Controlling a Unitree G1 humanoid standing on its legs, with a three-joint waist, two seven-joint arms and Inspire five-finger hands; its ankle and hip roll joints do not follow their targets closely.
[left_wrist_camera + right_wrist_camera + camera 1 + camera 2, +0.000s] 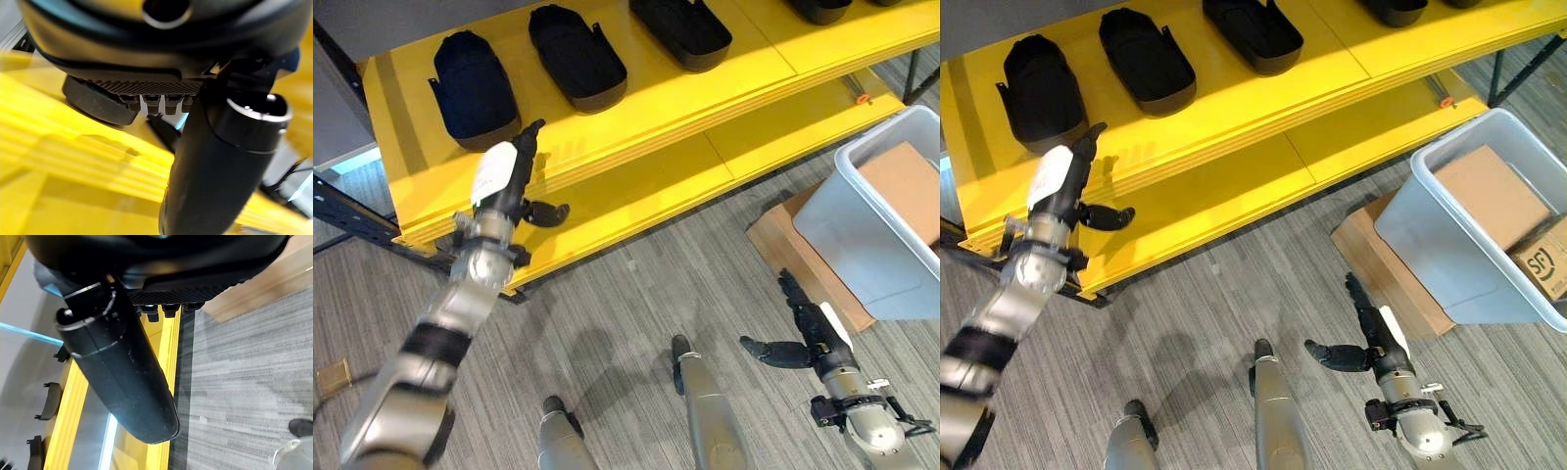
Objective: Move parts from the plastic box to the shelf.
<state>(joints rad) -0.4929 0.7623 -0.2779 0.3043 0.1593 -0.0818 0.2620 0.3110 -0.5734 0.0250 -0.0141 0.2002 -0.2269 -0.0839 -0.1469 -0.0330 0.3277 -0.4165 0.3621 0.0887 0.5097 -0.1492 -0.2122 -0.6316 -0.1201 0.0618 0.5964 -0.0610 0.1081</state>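
Three black parts lie in a row on the middle board of the yellow shelf (636,98) along the upper part of the frame: one part (473,86) at upper left, a second part (576,55) to its right, and a third part (681,29) near the top centre, with the dark edges of more cut off at the top right. The plastic box (1449,245), pale grey, sits at the right edge on a cardboard box on the grey floor; inside it show brown cardboard cartons (1489,196), and no black part can be made out in it. The left hand (504,176) is at centre left, just in front of the shelf's edge below the first part, fingers straight, thumb out, holding nothing. The right hand (1376,338) is at lower right over the floor near the cardboard, fingers extended, thumb spread, empty.
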